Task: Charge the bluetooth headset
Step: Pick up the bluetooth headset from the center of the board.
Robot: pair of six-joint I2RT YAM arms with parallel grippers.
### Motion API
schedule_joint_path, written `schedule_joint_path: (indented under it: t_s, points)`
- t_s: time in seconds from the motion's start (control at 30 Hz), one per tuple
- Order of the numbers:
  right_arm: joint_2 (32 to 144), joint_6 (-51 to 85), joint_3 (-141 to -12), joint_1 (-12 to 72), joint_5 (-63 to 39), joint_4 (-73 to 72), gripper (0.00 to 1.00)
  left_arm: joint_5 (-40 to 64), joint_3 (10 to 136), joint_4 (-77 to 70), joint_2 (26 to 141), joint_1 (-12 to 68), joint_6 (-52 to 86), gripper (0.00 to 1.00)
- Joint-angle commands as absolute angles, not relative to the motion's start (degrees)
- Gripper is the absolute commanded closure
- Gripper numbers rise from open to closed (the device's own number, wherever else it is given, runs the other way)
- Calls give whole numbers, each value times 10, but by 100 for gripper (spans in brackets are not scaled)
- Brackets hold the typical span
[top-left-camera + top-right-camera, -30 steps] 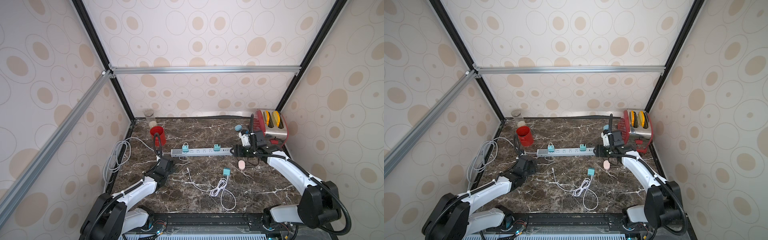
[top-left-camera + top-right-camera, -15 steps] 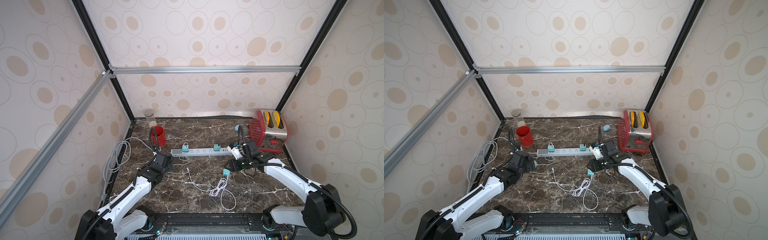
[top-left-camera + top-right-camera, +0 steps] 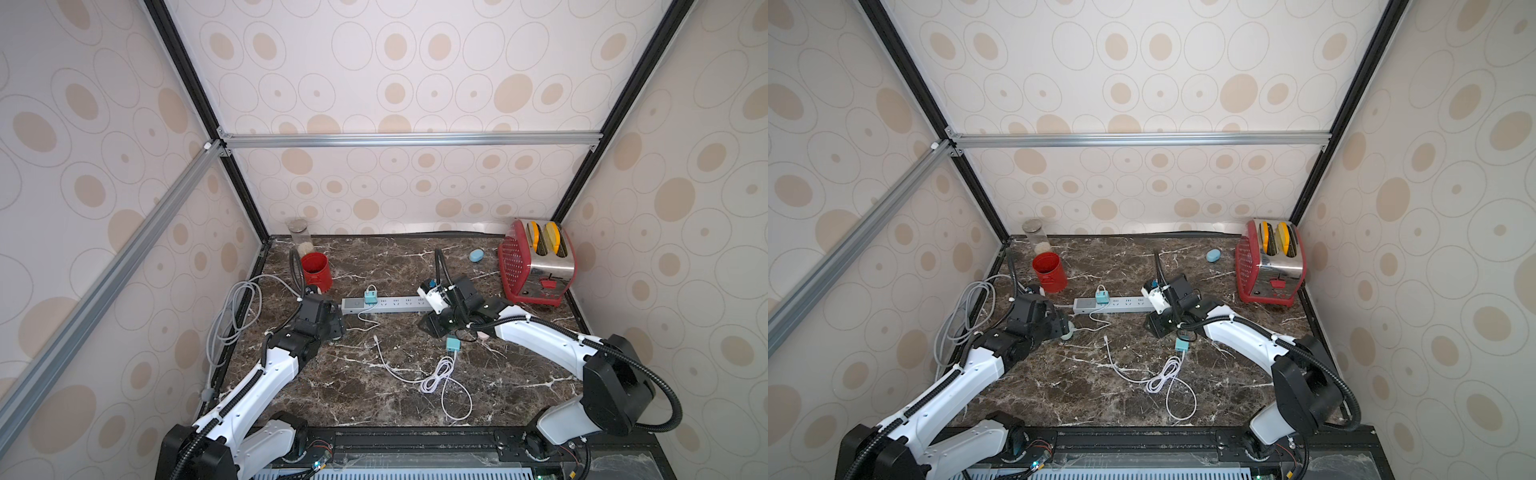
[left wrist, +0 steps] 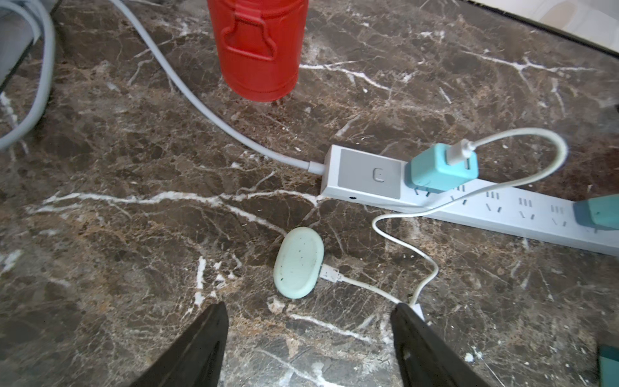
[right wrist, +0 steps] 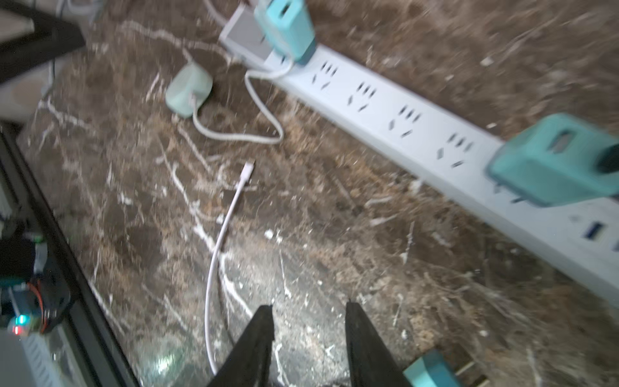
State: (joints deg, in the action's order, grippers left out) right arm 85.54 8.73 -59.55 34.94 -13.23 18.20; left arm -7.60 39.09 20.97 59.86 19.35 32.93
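Observation:
A mint-green headset case lies on the marble just in front of my left gripper, which is open and empty. A white cable is plugged into the case and runs to a teal charger in the white power strip. The case edge shows in a top view beside the left gripper. My right gripper hovers low over bare marble, open with a narrow gap and nothing in it, near a loose white cable and its free plug.
A second teal charger sits in the strip's far end. A loose teal charger and its coiled cable lie mid-table. A red cup, a jar, a blue case, a red toaster and grey cord line the back and sides.
My right arm has swung from beside the toaster forward and left to the strip's end, its jaws narrowing. The left gripper has edged toward the strip and narrowed slightly.

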Motion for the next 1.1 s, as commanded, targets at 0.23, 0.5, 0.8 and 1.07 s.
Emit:
schedule_joint_path:
  t_s: [0.23, 0.5, 0.8, 1.07]
  points:
    - [974, 215, -820, 192, 94, 300, 36, 2, 413, 146, 626, 191, 308, 26]
    - [1234, 305, -1052, 132, 181, 318, 28, 25, 388, 55, 643, 191, 295, 26]
    - [1438, 341, -1294, 112, 216, 374, 26, 52, 395, -3, 724, 191, 268, 26]
    - [1526, 369, -1419, 104, 227, 416, 25, 96, 400, -45, 750, 191, 246, 26]
